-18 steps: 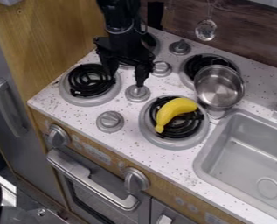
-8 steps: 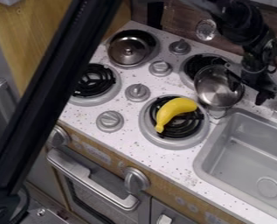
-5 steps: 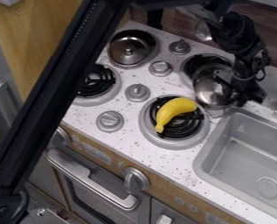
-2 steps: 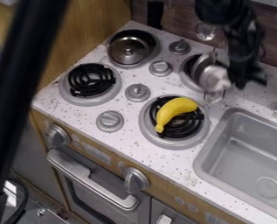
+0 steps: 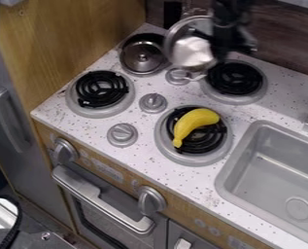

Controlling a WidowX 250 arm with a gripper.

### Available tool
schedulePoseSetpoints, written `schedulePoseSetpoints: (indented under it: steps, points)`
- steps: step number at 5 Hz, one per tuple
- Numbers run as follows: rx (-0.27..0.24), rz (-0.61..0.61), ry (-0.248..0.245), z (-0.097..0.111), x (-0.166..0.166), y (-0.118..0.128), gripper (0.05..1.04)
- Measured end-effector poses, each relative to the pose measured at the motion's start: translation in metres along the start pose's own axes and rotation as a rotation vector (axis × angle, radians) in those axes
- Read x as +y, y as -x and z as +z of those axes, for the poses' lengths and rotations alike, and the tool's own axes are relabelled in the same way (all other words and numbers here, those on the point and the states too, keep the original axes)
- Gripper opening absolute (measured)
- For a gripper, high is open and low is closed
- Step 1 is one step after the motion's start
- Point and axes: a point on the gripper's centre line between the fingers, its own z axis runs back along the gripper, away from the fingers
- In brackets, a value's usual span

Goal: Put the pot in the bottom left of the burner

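While the pot [image 5: 192,51] hangs tilted | gripper [image 5: 229,44] alongside | fingers clenched on its rim

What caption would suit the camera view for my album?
A robot arm holding a metal pot aloft, a banana resting on a burner.

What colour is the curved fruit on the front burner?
The banana is yellow, best seen in the camera view.

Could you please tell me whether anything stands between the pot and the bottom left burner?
Nothing tall does: the raised pot should only need to clear the low knobs and the round metal item behind that burner.
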Motion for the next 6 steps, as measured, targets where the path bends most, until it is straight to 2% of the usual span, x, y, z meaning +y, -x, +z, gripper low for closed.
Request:
schedulePoseSetpoints:
  steps: [1, 2, 3, 4, 5, 6]
  points:
    - [0.03, 0.002, -0.134, -0.001, 0.036, 0.003, 0.07]
    - [0.112, 0.006, -0.197, -0.029, 0.079, 0.014, 0.07]
    - [0.212, 0.043, -0.233, -0.058, 0.132, 0.027, 0.07]
    - [0.296, 0.079, -0.244, -0.082, 0.174, 0.039, 0.07]
    - [0.33, 0.089, -0.24, -0.088, 0.178, 0.044, 0.07]
    - [0.313, 0.082, -0.216, -0.09, 0.175, 0.059, 0.07]
